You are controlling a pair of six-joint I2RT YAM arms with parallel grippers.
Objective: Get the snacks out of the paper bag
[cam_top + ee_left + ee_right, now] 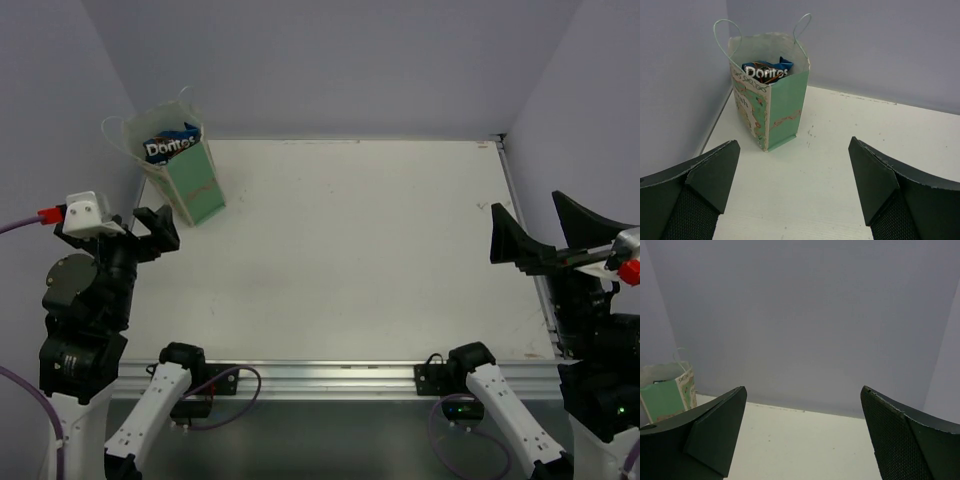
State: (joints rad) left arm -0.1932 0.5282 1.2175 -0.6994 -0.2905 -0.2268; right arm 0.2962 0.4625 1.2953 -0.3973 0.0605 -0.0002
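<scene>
The mint-green paper bag (192, 183) stands upright at the table's far left corner, its mouth open and its string handles up. A dark blue Doritos packet (168, 148) shows in its mouth; the other snacks are hidden. In the left wrist view the bag (782, 107) stands ahead and left of centre, with the Doritos packet (765, 72) on top. My left gripper (148, 228) is open and empty, a short way in front of the bag; it also shows in its own view (794, 143). My right gripper (540, 228) is open and empty at the right edge, far from the bag (662, 399).
The white table (380, 250) is closed in by lilac walls on the left, back and right. The bag stands close to the left wall and the back wall. A metal rail (330, 378) runs along the near edge between the arm bases.
</scene>
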